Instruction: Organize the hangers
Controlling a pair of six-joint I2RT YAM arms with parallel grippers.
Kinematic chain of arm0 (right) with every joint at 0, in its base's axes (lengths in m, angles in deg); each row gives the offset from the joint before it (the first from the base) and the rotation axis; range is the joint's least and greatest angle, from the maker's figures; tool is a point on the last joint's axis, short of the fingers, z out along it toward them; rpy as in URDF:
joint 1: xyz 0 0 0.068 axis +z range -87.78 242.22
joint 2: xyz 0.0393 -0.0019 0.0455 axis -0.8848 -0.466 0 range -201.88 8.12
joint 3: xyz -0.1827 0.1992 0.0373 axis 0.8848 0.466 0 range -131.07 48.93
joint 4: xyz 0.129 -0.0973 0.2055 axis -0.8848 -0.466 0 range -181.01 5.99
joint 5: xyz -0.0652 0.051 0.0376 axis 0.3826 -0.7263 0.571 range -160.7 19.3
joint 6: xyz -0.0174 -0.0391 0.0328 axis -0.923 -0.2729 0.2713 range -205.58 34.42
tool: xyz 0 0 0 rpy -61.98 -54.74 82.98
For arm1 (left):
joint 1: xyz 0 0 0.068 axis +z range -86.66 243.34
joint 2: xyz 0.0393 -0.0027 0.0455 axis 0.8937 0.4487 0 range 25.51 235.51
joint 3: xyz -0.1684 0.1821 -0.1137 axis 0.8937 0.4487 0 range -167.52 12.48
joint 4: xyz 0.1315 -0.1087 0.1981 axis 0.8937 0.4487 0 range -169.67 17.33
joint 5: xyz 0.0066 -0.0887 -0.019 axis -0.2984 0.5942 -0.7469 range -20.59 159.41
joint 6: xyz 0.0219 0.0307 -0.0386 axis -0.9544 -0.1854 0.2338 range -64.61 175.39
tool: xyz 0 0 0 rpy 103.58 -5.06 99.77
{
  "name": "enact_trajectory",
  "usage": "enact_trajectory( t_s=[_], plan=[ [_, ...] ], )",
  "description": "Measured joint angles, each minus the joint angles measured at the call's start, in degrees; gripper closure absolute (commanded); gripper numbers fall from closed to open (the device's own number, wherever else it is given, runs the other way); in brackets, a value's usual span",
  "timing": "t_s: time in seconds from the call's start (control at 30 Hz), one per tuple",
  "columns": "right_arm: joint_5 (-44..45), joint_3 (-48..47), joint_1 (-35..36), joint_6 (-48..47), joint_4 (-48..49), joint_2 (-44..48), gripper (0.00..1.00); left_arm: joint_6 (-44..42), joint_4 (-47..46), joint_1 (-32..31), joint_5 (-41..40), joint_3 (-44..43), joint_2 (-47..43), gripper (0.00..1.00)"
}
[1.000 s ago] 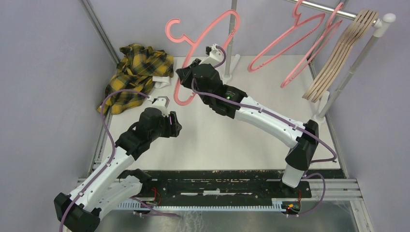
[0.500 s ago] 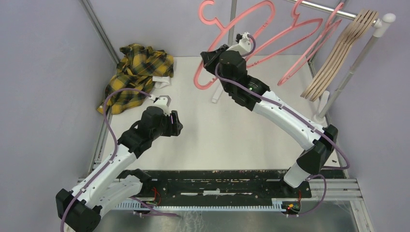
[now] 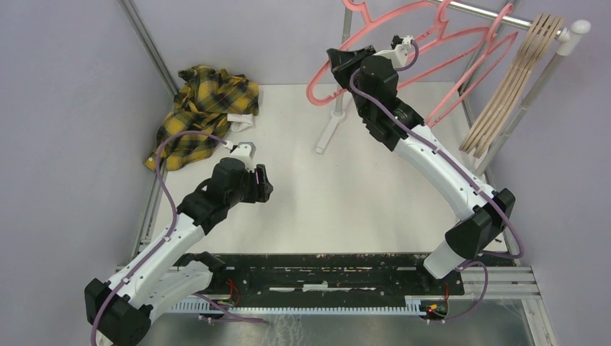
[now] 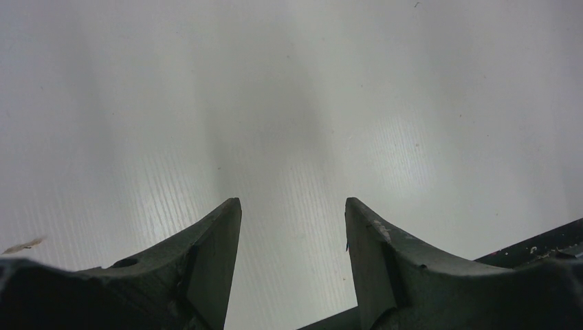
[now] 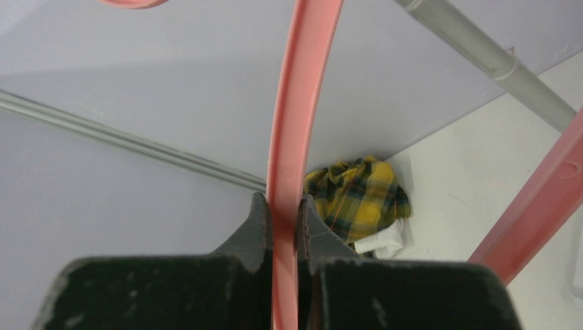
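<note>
Overhead from behind, left wrist close over table (image 4: 289, 103) — right wrist shares shirt (image 5: 357, 196)

In the top view, the hook of the thin pink hanger (image 3: 315, 81) runs off the top edge. The right wrist view shows only a strip of it, cut off above and below. There the black right gripper (image 5: 283, 203) hides part of the crumpled yellow plaid shirt (image 5: 357, 191). The long silver metal rail (image 3: 475, 11) leaves the top edge too.

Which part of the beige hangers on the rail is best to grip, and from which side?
Probably the sloping arm of the outermost beige hanger, from the table side: they hang packed flat together, so only that thin arm is exposed.
</note>
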Motion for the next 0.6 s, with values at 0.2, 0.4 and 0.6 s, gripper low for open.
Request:
enact_trajectory(
  t_s=[0.2,0.4,0.6],
  plan=[
    [-1.0,-0.2,-4.2,4.2,2.9,-0.9,0.98,0.0,0.0,0.0,0.0,0.0,0.5,0.36],
    [-1.2,0.3,-7.6,7.8,3.9,-1.6,0.98,0.0,0.0,0.0,0.0,0.0,1.6,0.36],
    [-2.2,4.5,-10.8,10.5,6.3,-1.3,0.9,0.0,0.0,0.0,0.0,0.0,2.6,0.35]
  ],
)
